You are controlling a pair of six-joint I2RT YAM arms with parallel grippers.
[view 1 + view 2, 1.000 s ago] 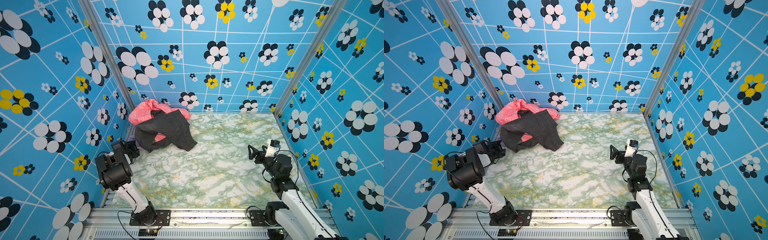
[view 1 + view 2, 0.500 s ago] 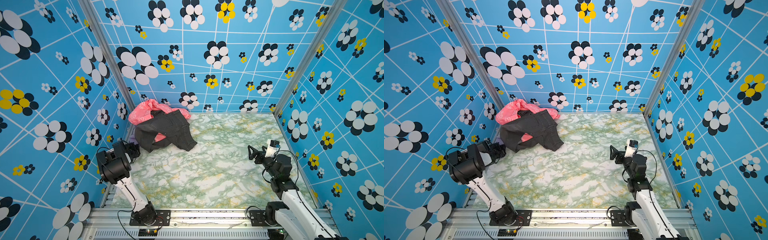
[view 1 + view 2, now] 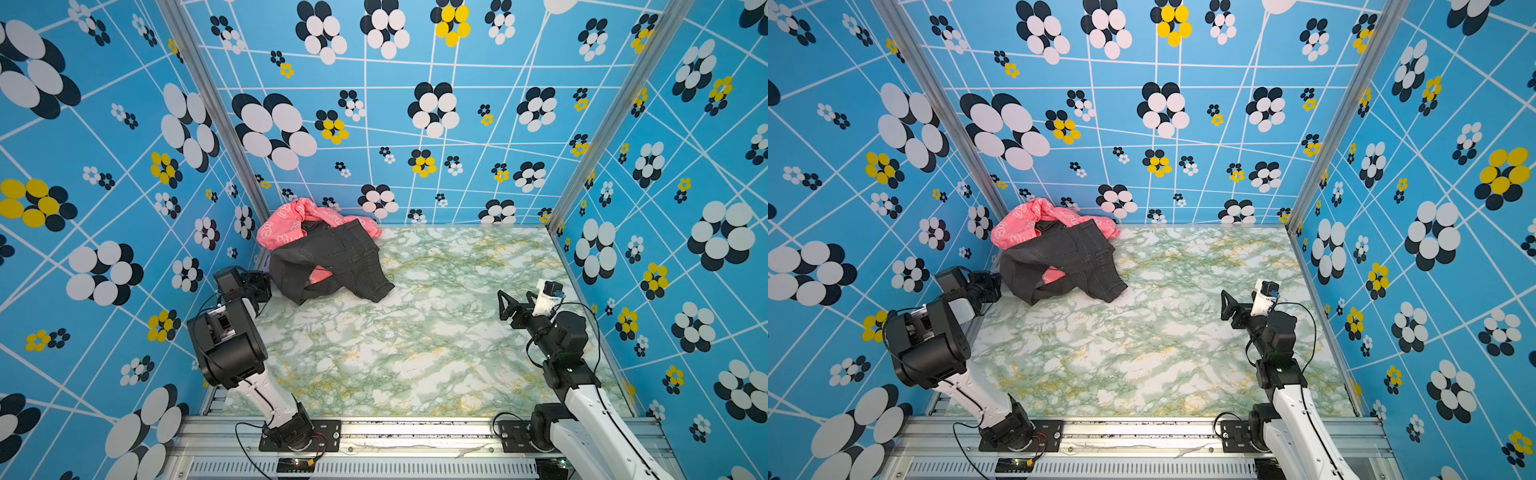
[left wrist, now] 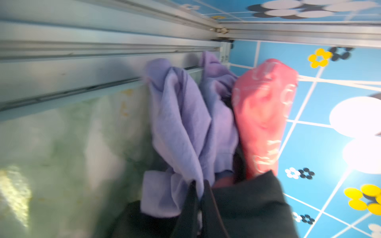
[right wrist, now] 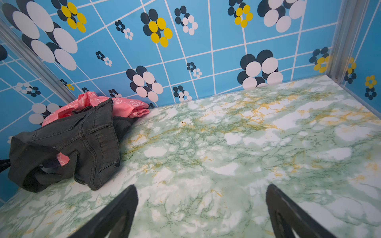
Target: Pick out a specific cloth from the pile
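In left gripper (image 4: 200, 183), cloth (image 4: 181, 127) lengthwise toward rail (image 4: 82, 51)

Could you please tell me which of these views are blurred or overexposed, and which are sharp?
Left wrist view: motion-blurred, smearing the lilac cloth and coral-pink cloth, with a white wall flower blown out. Right wrist view: sharp on the jeans and marble table. Both top views: sharp, evenly lit.

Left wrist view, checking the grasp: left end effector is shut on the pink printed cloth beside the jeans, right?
No. The left end effector is shut on the lilac cloth beside the jeans, not the pink printed cloth; the left wrist view shows it.
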